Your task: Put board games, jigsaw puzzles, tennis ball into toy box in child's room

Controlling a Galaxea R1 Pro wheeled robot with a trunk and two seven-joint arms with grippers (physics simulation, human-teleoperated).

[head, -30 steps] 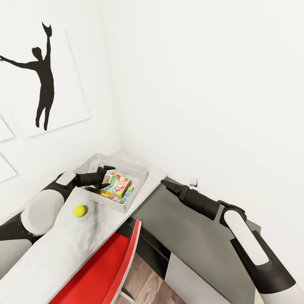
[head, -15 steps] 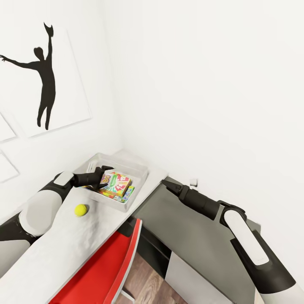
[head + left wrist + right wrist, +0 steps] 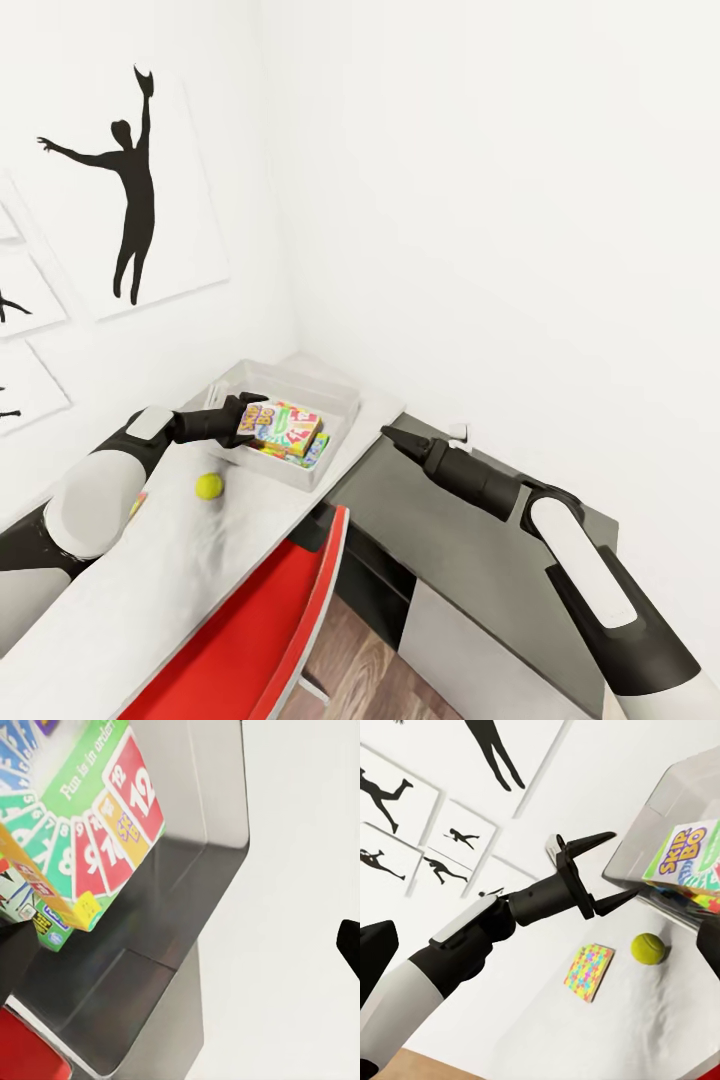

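Observation:
The light grey toy box (image 3: 346, 424) stands in the table's (image 3: 190, 570) far corner. Inside it the Skip-Bo board game (image 3: 287, 425) lies on top of other colourful toys, among them a mosaic jigsaw puzzle (image 3: 316, 451). My left gripper (image 3: 247, 412) hovers open at the toy box's left end, right beside the Skip-Bo box (image 3: 685, 853). The right wrist view shows its fingers (image 3: 594, 838) spread apart. The tennis ball (image 3: 209, 486) rests on the table just in front of the bin. Another jigsaw puzzle (image 3: 589, 971) lies flat near the ball (image 3: 648, 948). My right gripper (image 3: 386, 433) hangs open over the lower dark unit.
A lower dark grey unit (image 3: 450, 530) with a white panel adjoins the table on the right. A red chair (image 3: 262, 625) is tucked under the table's front edge. White walls close off the corner, with black silhouette pictures (image 3: 130, 170) on the left wall.
The head view has swung, shifting the whole scene to the right. My left gripper stays open at the toy box's left end, drawn back slightly from the Skip-Bo box.

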